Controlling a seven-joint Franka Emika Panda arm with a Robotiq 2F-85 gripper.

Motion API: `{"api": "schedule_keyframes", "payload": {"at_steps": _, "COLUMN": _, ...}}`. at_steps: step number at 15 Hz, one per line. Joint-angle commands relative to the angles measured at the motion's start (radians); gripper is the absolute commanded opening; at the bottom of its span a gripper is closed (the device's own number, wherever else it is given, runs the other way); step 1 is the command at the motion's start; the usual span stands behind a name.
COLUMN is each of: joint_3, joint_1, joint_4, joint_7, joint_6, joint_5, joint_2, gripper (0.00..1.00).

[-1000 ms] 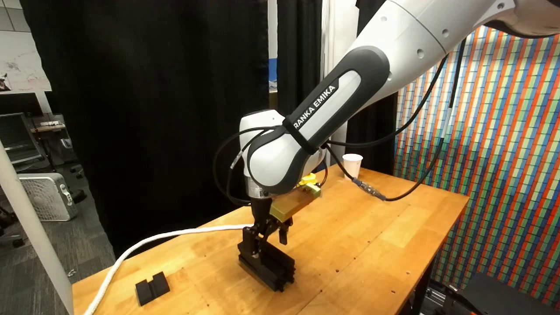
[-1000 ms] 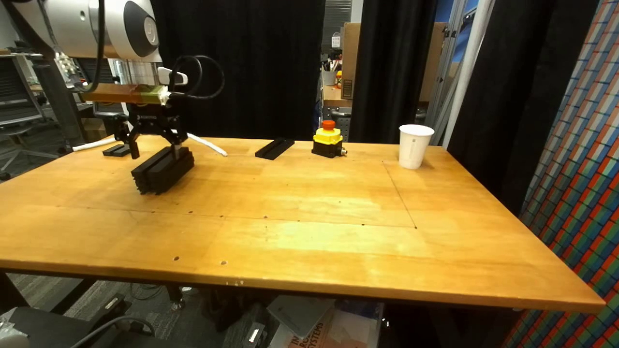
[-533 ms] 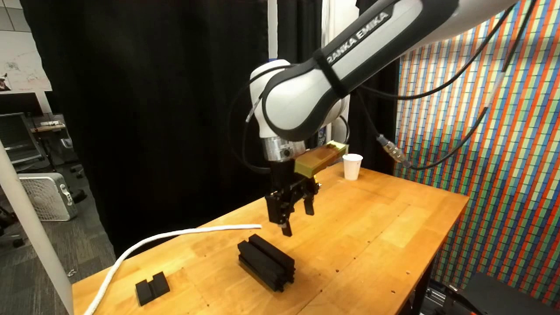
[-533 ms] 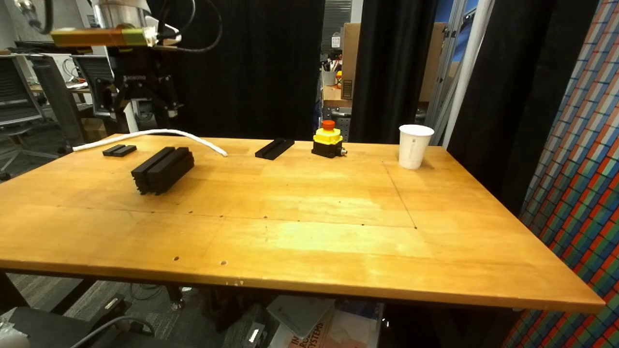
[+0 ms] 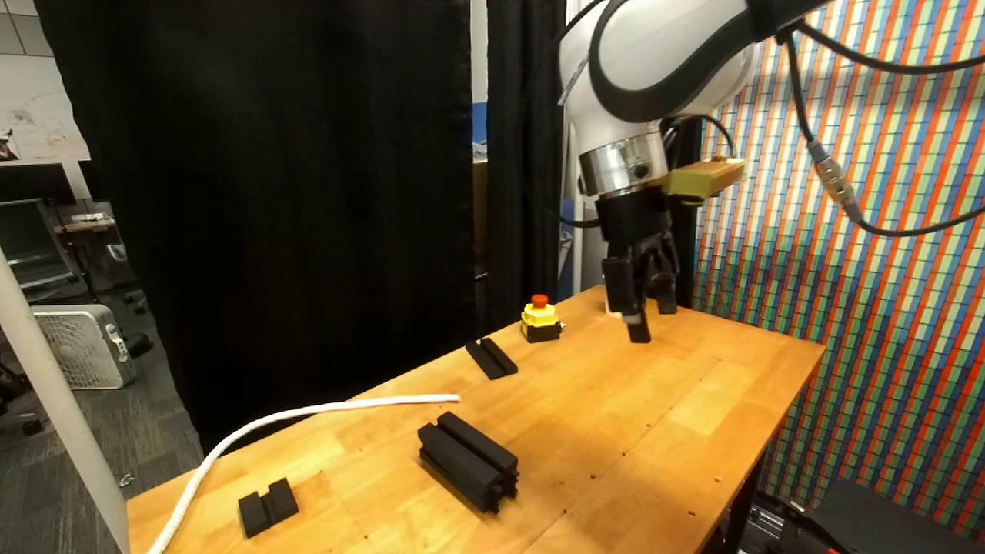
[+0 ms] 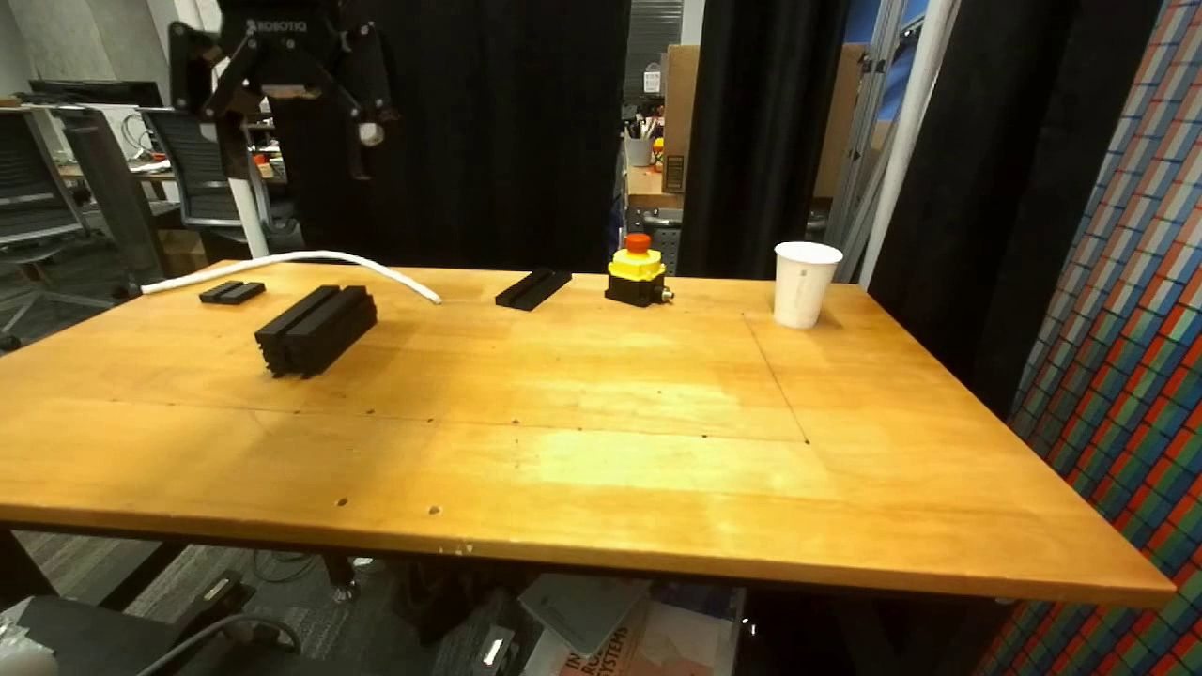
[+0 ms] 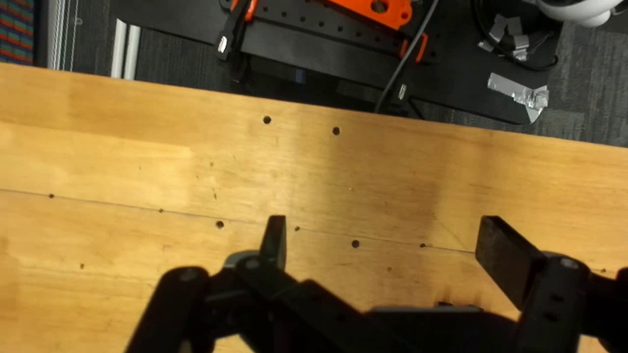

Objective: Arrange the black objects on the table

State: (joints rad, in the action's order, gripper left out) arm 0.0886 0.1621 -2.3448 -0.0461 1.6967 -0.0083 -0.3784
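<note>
This looks like a robotics lab, office-like at its edges. In an exterior view, a white-and-dark-grey jointed robot arm (image 5: 669, 38) hangs at upper right above a broad light-wood plank table (image 5: 708, 408). Left of the tall black cloth curtain (image 5: 269, 192) show a flat dark monitor (image 5: 31, 183), a white board (image 5: 46, 127) with faint scribbles and, lower down, grey carpet (image 5: 150, 435). In an exterior view, a yellow-and-black box (image 6: 637, 268) with a red push-button (image 6: 638, 243) sits just above centre, with a dark mesh office chair (image 6: 38, 178) at left.
</note>
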Motion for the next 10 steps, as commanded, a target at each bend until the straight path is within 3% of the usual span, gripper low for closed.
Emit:
{"api": "schedule_keyframes", "payload": {"at_steps": 1, "joint_3": -0.093, "joint_1": -0.065, "joint_4": -0.096, "joint_7": -0.101, "joint_6": -0.078, "joint_5": 0.008, "joint_2": -0.208, "gripper": 1.0}}
{"api": "schedule_keyframes", "payload": {"at_steps": 5, "joint_3": -0.234, "joint_1": -0.159, "joint_4": -0.111, "joint_7": -0.226, "joint_6": -0.178, "joint_5": -0.037, "joint_2": -0.357, "gripper": 1.0}}
{"api": "schedule_keyframes", "payload": {"at_steps": 6, "joint_3": -0.182, "joint_1": -0.132, "joint_4": -0.086, "joint_7": -0.175, "joint_6": -0.144, "joint_5": -0.023, "joint_2": -0.263, "gripper": 1.0}}
{"api": "schedule_keyframes", "payload": {"at_steps": 10, "joint_3": -0.244, "joint_1": -0.167, "joint_4": -0.105, "joint_7": -0.224, "joint_6": -0.175, "joint_5": -0.027, "joint_2": -0.349, "gripper": 1.0}}
